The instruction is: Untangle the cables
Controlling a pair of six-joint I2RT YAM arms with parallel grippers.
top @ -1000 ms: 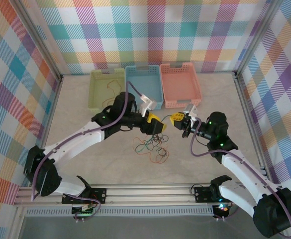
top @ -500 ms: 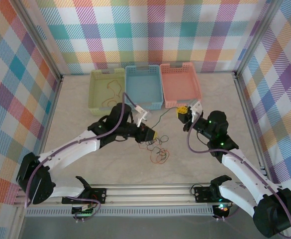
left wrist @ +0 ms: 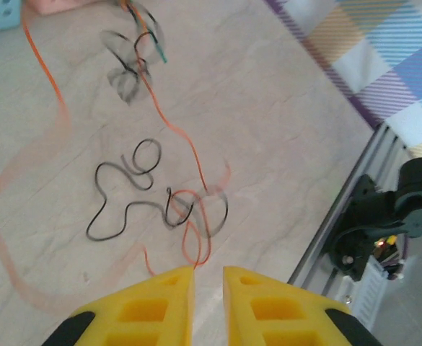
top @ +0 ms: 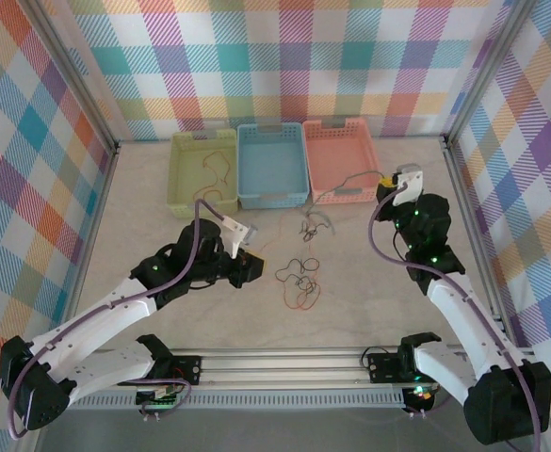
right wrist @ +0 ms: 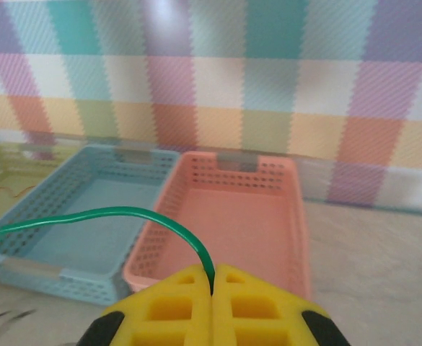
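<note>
Several cables (top: 300, 280): laid loose mid-table (top: 134, 207), orange and black loops crossed.
Green cable (right wrist: 124, 211): pinched between the pressed-together fingers of right gripper (right wrist: 212, 277), raised before pink basket (right wrist: 239, 216).
Left gripper (left wrist: 208, 277): fingers narrowly parted; orange cable (left wrist: 174, 130) beyond the fingertips; nothing held.

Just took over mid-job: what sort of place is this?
Probably a staged robot test cell: bright plaid walls enclose a pale marbled tabletop, a silver aluminium rail frame edges it, and pastel perforated plastic baskets line the back.
</note>
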